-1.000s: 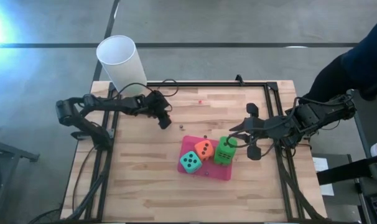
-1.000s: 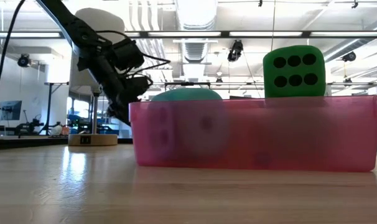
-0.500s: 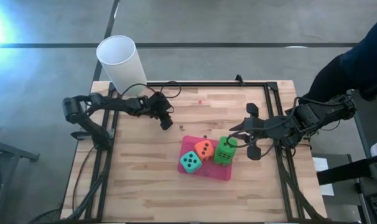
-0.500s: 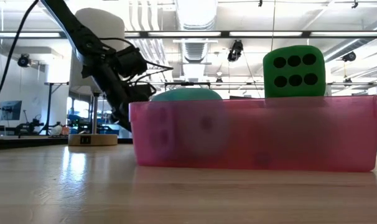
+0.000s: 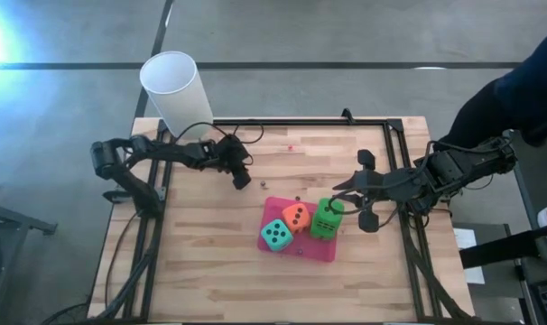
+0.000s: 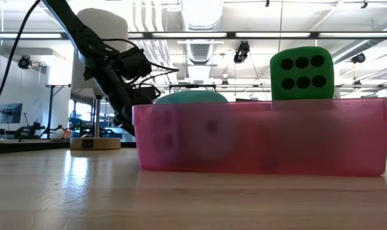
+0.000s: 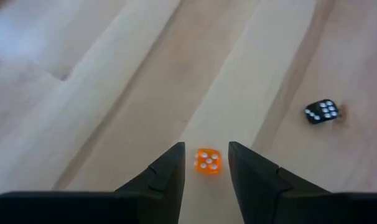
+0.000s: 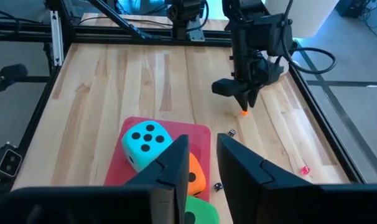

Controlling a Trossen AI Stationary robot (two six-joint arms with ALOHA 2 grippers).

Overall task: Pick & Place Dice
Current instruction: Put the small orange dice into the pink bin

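My left gripper [image 7: 206,163] sits low near the tabletop's far edge, jaws parted around a tiny orange die [image 7: 206,160], not clamped; my right gripper [image 5: 346,200] hovers above the green die [image 5: 326,218] in the pink bin [image 5: 320,251], jaws narrowly apart, empty; teal die [image 5: 275,235] and orange die [image 5: 296,216] rest beside it.

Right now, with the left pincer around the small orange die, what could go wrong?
The small orange die lies right at the tips of the open left pincer; closing may catch only its edge and flick it away. The black die lies loose nearby on the table; a sliding die might knock it.
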